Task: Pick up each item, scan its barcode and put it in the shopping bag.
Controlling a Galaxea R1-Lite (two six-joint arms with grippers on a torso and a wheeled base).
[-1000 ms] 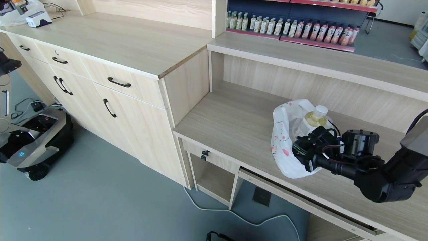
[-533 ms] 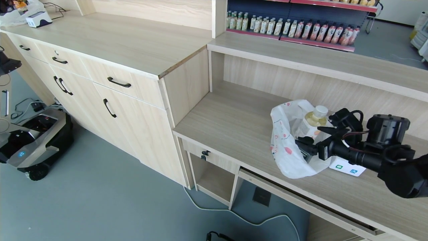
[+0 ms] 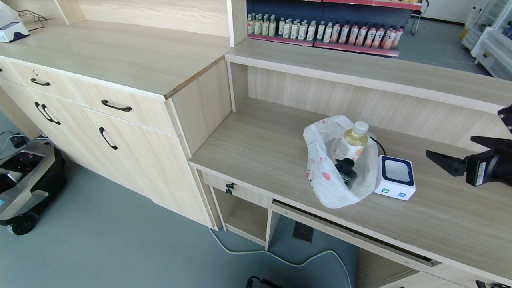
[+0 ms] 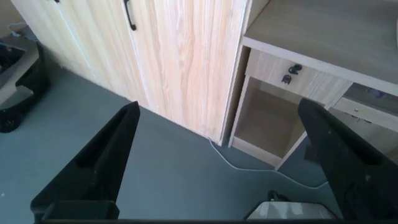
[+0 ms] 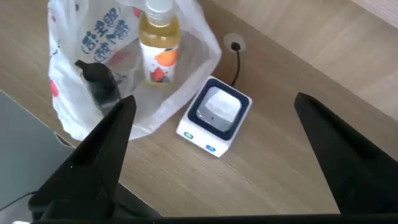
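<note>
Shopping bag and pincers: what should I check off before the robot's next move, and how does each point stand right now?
1. Bottle stands inside the shopping bag: ok.
2. Dark item lies in the bag beside the bottle: ok.
3. Right pincer open, empty, clear of the bag: ok.
4. Left pincer open, empty: ok.
5. Scanner beside the bag, top uncovered: ok.
6. Barcodes of both bagged things scanned: cannot tell.
</note>
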